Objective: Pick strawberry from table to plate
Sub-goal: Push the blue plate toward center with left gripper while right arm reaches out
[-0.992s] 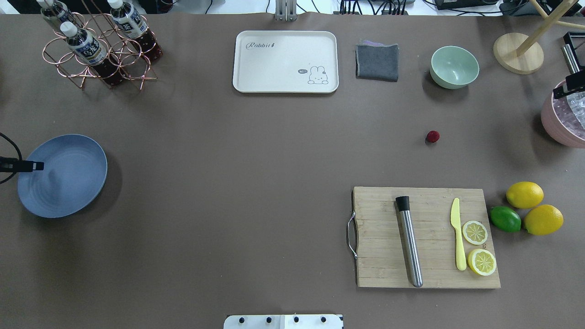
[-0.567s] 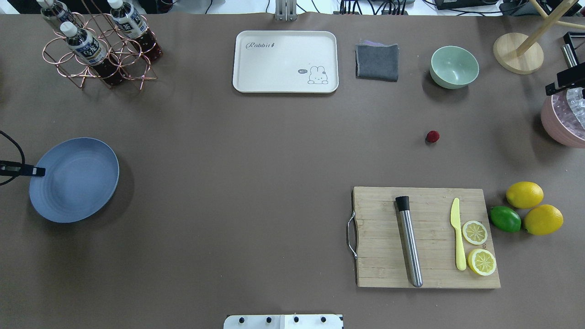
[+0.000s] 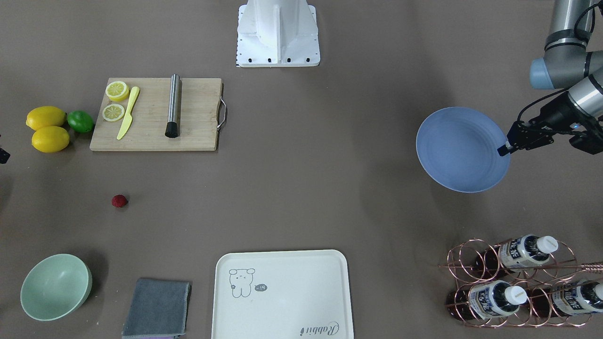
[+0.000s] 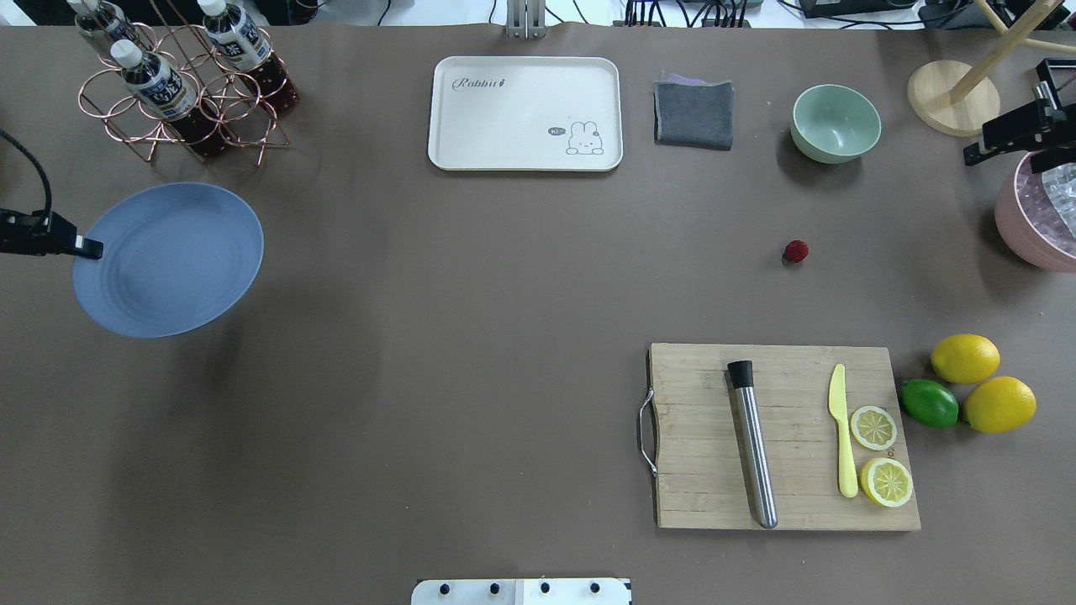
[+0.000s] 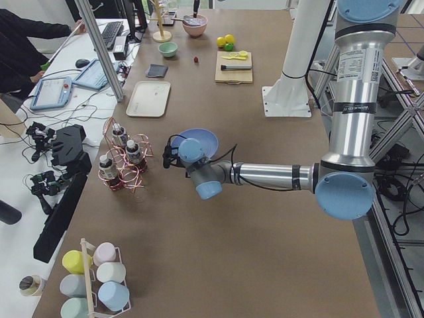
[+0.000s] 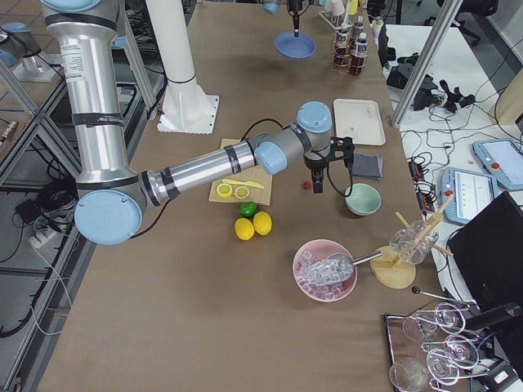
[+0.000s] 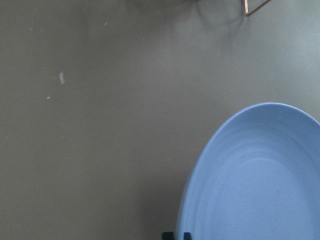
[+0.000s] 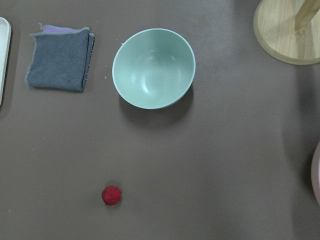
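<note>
The strawberry (image 4: 796,250) (image 3: 119,201) (image 8: 111,195) is a small dark-red berry lying alone on the brown table (image 4: 471,336), nearer me than the mint bowl. My left gripper (image 4: 84,248) (image 3: 503,149) is shut on the rim of the blue plate (image 4: 168,260) (image 3: 459,148) (image 7: 260,180). It holds the empty plate tilted above the table at the far left. My right gripper (image 4: 975,147) (image 6: 329,189) hangs open and empty at the right edge, high above the table and to the right of the strawberry.
A cutting board (image 4: 782,437) with a steel muddler, yellow knife and lemon slices lies front right, with two lemons and a lime (image 4: 929,402) beside it. A pink ice bowl (image 4: 1034,223), mint bowl (image 4: 835,122), grey cloth (image 4: 693,113), cream tray (image 4: 525,113) and bottle rack (image 4: 181,84) stand further back.
The left gripper has lifted the plate and carried it toward the far side and slightly inward. The right gripper has come further in from the right edge.
</note>
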You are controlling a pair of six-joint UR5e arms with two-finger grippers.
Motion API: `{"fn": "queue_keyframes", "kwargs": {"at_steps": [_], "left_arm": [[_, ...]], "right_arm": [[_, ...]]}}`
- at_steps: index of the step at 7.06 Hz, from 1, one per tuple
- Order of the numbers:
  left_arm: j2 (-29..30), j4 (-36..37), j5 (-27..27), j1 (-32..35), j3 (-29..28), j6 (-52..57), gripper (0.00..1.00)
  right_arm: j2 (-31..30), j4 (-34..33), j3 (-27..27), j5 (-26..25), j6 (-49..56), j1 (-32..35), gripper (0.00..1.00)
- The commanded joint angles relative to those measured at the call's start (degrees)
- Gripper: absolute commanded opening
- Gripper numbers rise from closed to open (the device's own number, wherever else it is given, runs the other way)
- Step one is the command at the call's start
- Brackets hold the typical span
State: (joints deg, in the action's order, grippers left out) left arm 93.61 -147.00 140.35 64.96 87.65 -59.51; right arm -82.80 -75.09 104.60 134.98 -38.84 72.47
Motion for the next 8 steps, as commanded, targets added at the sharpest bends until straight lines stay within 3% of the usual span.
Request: {"fn": "queue_keyframes", "kwargs": {"at_steps": [1, 2, 4, 6, 8], "left_arm": [[6.55, 4.09, -8.97, -8.56, 4.36, -12.74, 0.00], [10.15, 5.74, -15.30, -14.89, 5.07, -18.74, 0.00], [15.71, 17.40, -24.73, -24.66, 11.02, -24.58, 0.00], [16.69, 18.59, -31.67, -31.79, 13.51, -30.29, 0.00], [20.54, 21.91, -42.04, -41.36, 12.82, -32.86, 0.00]], "right_arm": [[4.55, 0.03, -0.18, -3.65, -8.05, -6.08, 1.00], [6.49, 0.03, -0.36, -5.76, -11.39, -8.38, 1.00], [7.82, -0.06, -1.93, -7.97, -12.83, -10.33, 1.00], [7.83, 0.03, -3.78, -8.68, -12.83, -11.03, 1.00], [7.13, -0.06, -4.31, -9.74, -12.83, -11.65, 1.00]]}}
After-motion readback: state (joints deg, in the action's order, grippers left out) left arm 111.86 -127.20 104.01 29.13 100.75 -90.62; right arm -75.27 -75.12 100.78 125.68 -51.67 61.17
